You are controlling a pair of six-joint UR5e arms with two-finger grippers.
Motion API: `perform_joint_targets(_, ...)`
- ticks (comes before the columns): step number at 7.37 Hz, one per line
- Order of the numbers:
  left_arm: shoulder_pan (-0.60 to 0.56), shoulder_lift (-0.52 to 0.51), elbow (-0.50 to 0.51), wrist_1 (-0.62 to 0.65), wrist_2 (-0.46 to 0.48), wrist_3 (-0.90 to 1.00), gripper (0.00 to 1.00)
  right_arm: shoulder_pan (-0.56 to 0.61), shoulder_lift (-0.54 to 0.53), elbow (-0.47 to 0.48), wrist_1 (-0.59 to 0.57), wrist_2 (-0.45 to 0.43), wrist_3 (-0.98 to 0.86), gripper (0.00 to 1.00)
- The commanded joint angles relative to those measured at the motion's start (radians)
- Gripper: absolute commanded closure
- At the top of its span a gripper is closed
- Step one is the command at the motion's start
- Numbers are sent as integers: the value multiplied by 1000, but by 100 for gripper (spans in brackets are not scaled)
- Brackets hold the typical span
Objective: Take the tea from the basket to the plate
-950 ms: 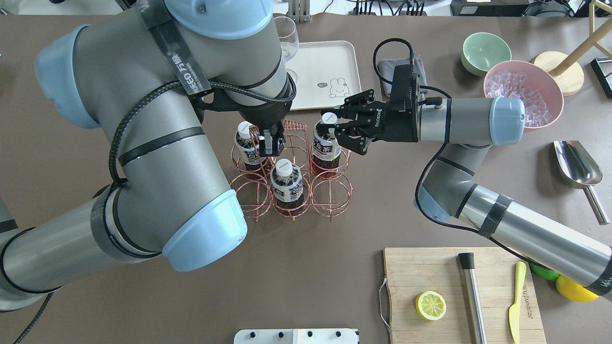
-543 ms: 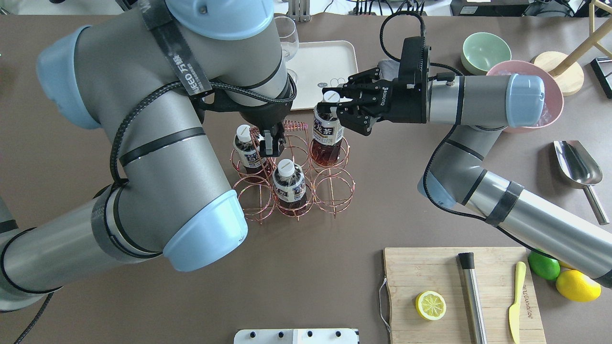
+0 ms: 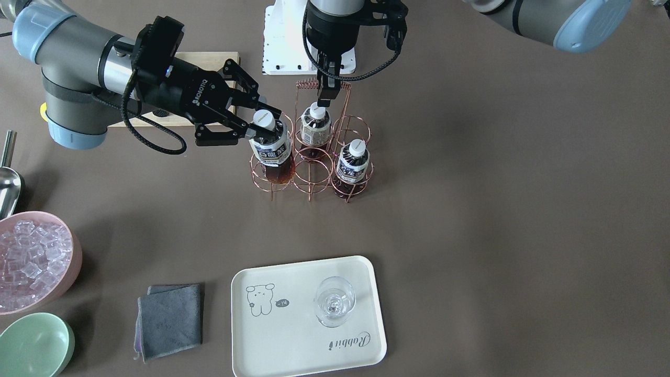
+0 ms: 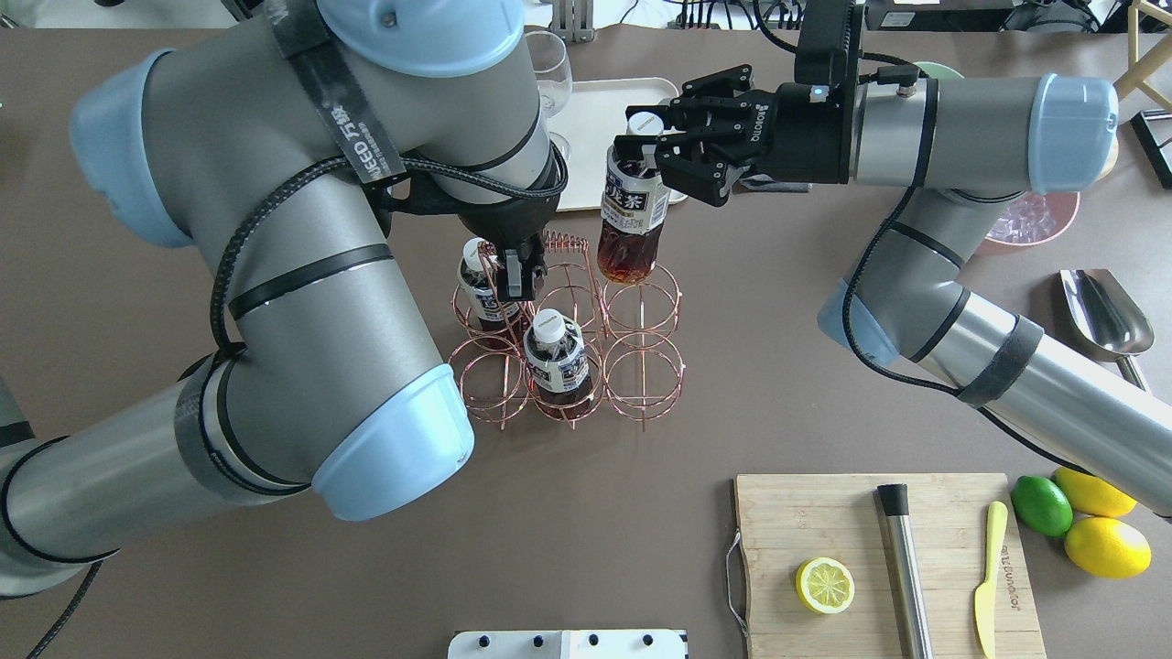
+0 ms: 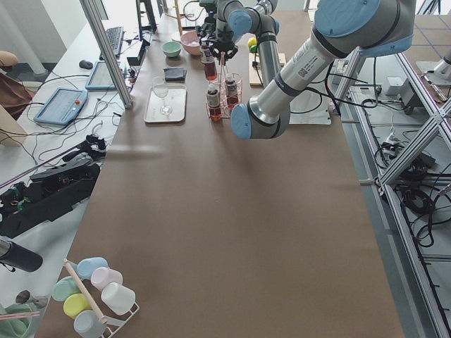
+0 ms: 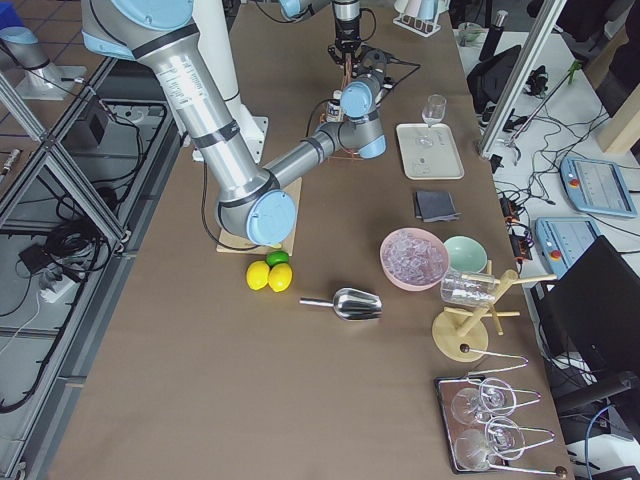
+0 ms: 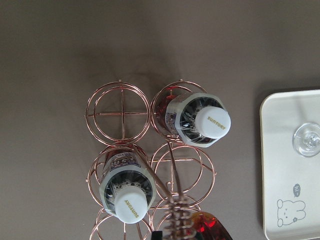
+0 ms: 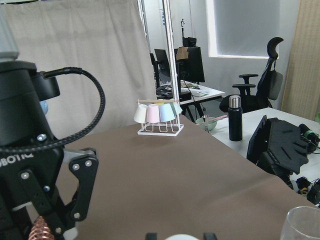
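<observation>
My right gripper (image 4: 646,146) is shut on the neck of a tea bottle (image 4: 630,220) with a white cap and holds it lifted above the basket's (image 4: 568,339) far right cell; it also shows in the front-facing view (image 3: 271,152). Two more tea bottles (image 4: 557,357) (image 4: 481,286) stand in the copper wire basket (image 3: 309,167). My left gripper (image 4: 513,275) is shut on the basket's tall wire handle (image 4: 565,243). The cream plate (image 4: 609,119) (image 3: 293,335) lies just beyond the basket, with a stemmed glass (image 3: 335,301) on it.
A grey cloth (image 3: 170,319), a pink bowl of ice (image 3: 31,262) and a green bowl (image 3: 34,345) lie to the plate's side. A cutting board (image 4: 879,567) with half a lemon, a metal scoop (image 4: 1103,316) and whole citrus fruit (image 4: 1106,546) are near my right arm.
My right gripper has risen and moved toward the plate, drawing the tea bottle up out of its cell. My left gripper has stayed on the handle.
</observation>
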Motion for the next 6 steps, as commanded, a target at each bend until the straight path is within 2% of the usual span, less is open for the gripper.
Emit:
perform_joint_targets(1, -2, -1, -1, 3, -1, 0, 100, 76, 41, -94, -16, -11, -20, 100)
perform_joint_targets(2, -6, 1, -3, 8, -3, 0, 100, 97, 85, -195, -11, -25, -67, 100)
perform_joint_targets(3, -17, 2, -20, 20, -5, 3, 100, 97, 107, -259, -8, -82, -136, 100)
perform_joint_targets(5, -60, 13, -78, 86, -9, 15, 100, 82, 145, -366, -8, -246, -149, 100)
perform_joint_targets(6, -89, 63, -136, 95, -9, 44, 100, 68, 153, -403, -9, -335, -148, 100)
